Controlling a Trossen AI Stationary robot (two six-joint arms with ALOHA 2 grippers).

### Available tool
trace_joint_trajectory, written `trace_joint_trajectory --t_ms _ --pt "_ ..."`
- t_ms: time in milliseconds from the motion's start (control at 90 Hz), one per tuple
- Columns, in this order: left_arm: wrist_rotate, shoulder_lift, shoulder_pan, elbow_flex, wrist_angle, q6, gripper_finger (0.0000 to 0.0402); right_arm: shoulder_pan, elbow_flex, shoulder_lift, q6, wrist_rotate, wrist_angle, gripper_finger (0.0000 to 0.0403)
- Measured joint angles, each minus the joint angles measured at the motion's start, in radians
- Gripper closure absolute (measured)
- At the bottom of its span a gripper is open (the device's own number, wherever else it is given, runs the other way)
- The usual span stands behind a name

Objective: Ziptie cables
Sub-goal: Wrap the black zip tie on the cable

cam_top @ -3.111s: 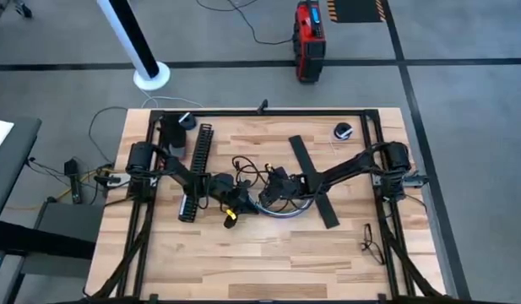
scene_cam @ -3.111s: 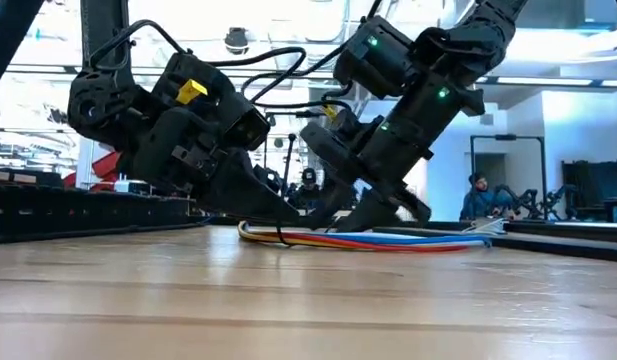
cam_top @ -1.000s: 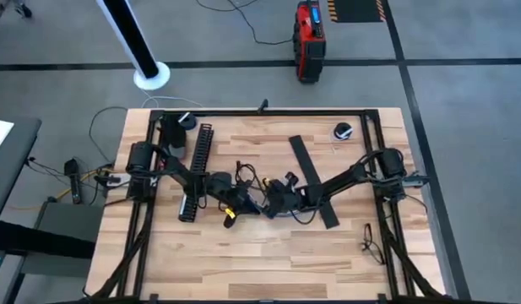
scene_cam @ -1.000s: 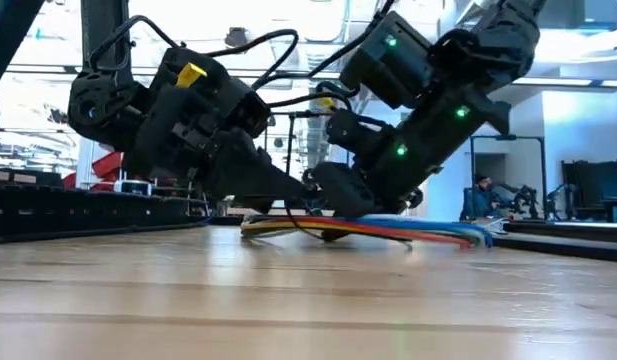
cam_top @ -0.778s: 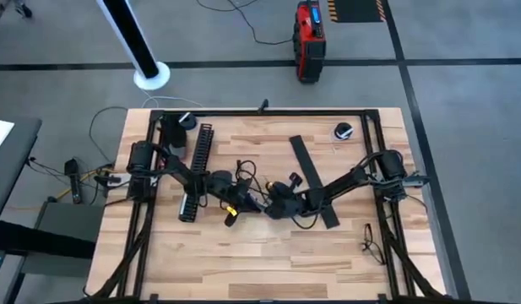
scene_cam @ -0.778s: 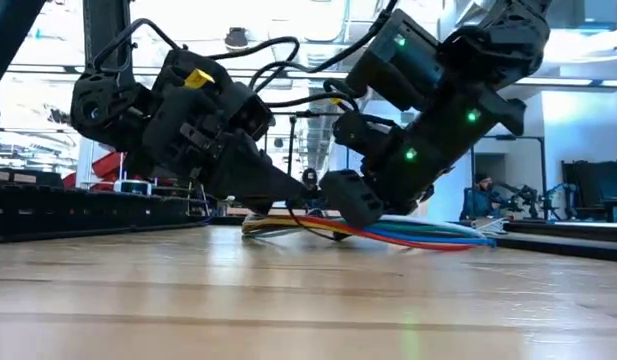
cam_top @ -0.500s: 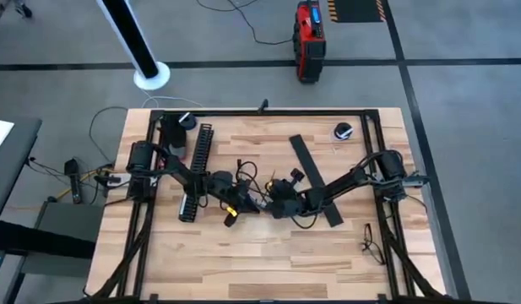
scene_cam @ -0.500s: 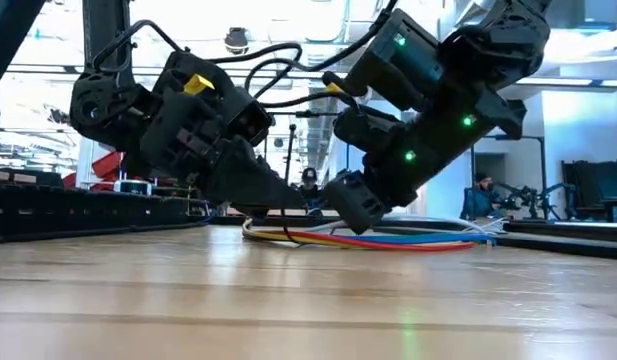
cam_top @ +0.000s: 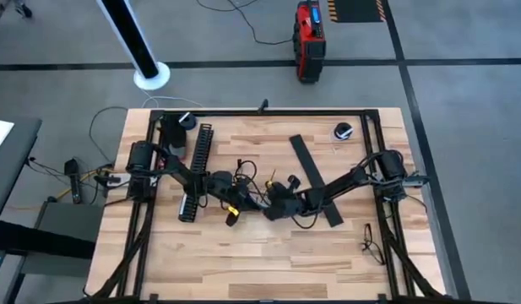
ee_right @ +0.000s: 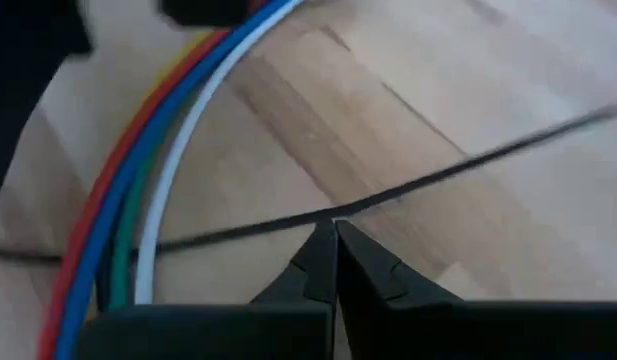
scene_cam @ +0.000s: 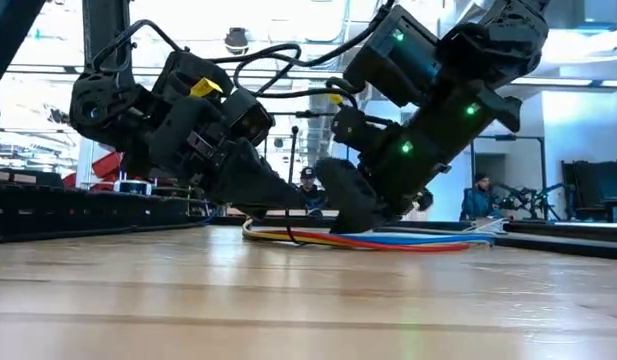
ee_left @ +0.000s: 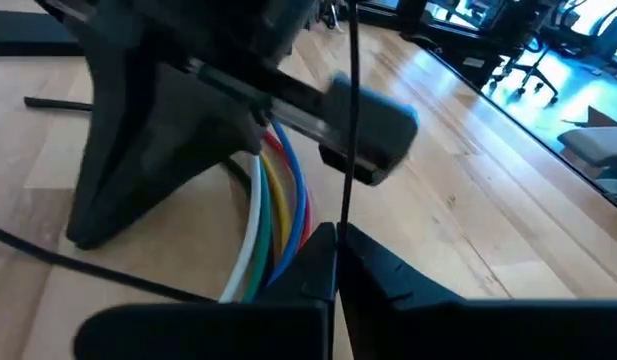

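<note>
The cables lay flat on the table at its middle, under both arms. Only the wrist views showed the fingertips: the left gripper and the right gripper each clenched on a thin black ziptie.

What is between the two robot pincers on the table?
In the low view, the cables lie on the wood where the left pincer and right pincer meet, almost no gap.

Smooth wooden table, glossy cables
</note>
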Motion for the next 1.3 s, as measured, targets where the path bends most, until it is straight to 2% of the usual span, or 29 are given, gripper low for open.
trace_joint_trajectory --t_ms 111,311,522,911,1300 --pt "0.0 0.0 0.0 0.0 -0.008 -0.001 0.0401 -0.022 0.002 -0.005 0.105 -0.066 -0.026 0.0372" --pt "0.0 0.0 0.0 0.0 -0.037 0.002 0.0401 -0.059 0.002 -0.009 0.198 -0.158 -0.03 0.0291" --pt "0.0 0.0 0.0 0.0 -0.054 0.002 0.0401 -0.087 0.004 -0.011 0.273 -0.184 -0.048 0.023" --pt "0.0 0.0 0.0 0.0 -0.054 0.017 0.0401 -0.14 0.0 -0.012 0.333 -0.173 -0.05 0.0231" --pt "-0.001 0.0 0.003 0.0 -0.053 0.019 0.0401 -0.163 -0.004 0.023 0.3 -0.201 0.078 0.0238"
